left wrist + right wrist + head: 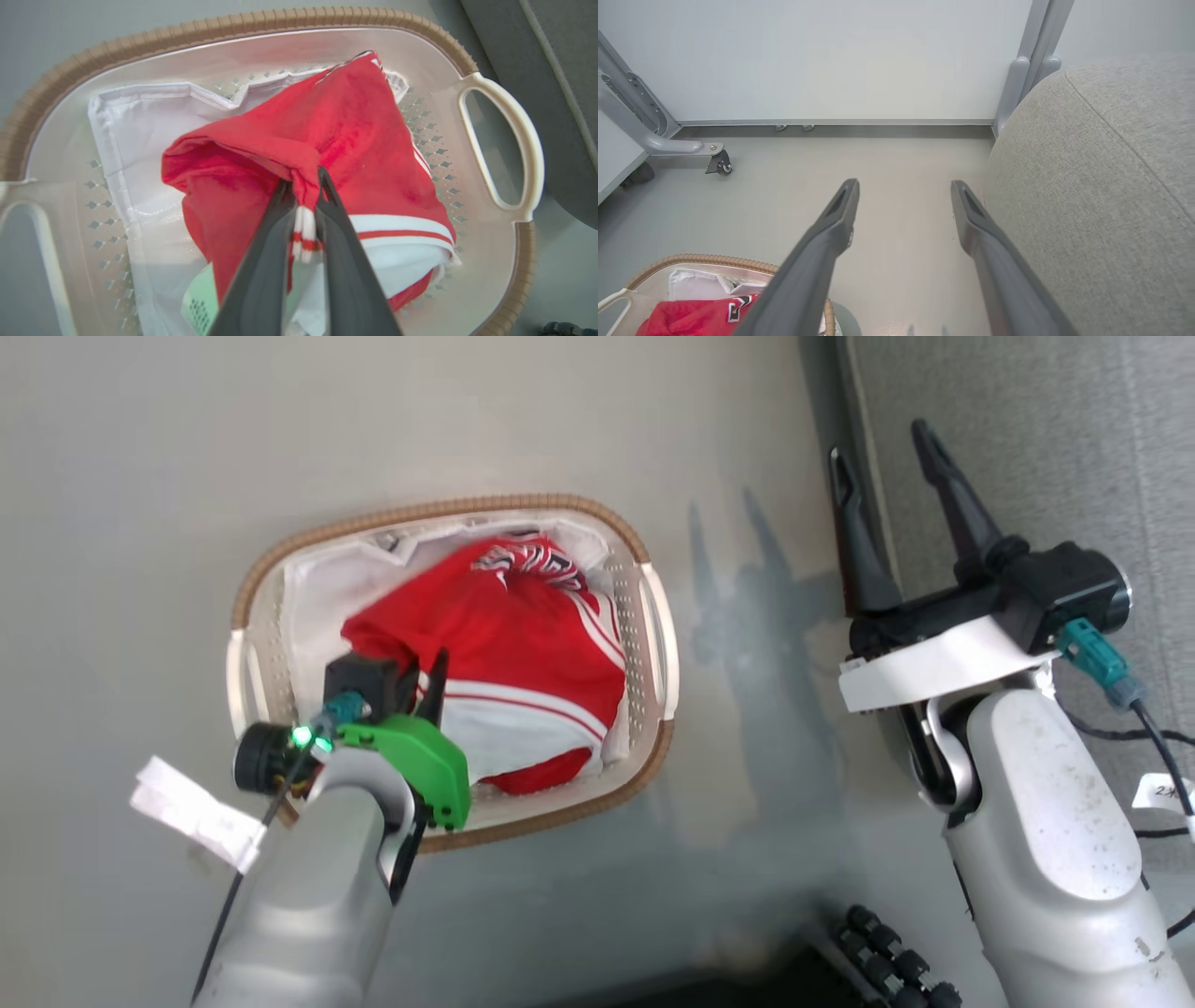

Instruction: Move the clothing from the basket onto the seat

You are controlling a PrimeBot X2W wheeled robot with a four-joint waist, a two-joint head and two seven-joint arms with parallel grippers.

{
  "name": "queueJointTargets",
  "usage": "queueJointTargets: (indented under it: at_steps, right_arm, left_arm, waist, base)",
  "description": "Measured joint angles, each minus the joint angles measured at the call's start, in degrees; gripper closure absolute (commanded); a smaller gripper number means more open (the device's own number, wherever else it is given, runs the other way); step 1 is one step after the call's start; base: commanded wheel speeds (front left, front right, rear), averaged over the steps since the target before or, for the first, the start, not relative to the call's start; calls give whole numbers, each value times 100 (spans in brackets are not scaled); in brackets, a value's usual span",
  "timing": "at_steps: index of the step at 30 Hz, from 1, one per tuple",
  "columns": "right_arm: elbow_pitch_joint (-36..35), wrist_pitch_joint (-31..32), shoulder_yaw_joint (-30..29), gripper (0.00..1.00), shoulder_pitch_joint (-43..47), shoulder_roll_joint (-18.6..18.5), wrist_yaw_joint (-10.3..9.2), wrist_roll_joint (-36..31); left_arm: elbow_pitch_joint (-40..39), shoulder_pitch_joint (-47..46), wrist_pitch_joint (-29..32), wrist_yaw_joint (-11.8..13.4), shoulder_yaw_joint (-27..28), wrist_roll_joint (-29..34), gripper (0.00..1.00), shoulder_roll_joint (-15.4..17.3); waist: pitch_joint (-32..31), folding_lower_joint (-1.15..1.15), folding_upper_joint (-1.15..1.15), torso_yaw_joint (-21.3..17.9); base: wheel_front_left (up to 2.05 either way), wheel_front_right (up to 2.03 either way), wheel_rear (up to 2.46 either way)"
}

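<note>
Red/wht striped clothing (pixel 364 140), wht brown-rimmed basket (pixel 289 51), grey seat (pixel 1101 186)

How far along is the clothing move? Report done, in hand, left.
Done: nothing; all clothing lies in the basket, none on the visible seat. In hand: left end effector pinches a red fold. Left: carry it all onto the seat; right end effector hangs open.

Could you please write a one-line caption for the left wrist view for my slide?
Left gripper shut on a fold of the red clothing inside the basket.
</note>
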Motion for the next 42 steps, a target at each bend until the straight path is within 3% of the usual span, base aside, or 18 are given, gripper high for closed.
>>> queueJointTargets:
  at_steps: [22,42]
  right_arm:
    - [405,-7,111,0,800,32,0,0]
    - [624,-7,136,0,1512,22,0,2]
  left_arm:
    - [-1196,1190,3,0,34,78,100,1]
    - [-2551,1677,3,0,312,291,100,1]
  waist:
    - [-1756,0,0,147]
    - [-3124,0,0,251]
  base:
    - [0,0,0]
    - [0,0,0]
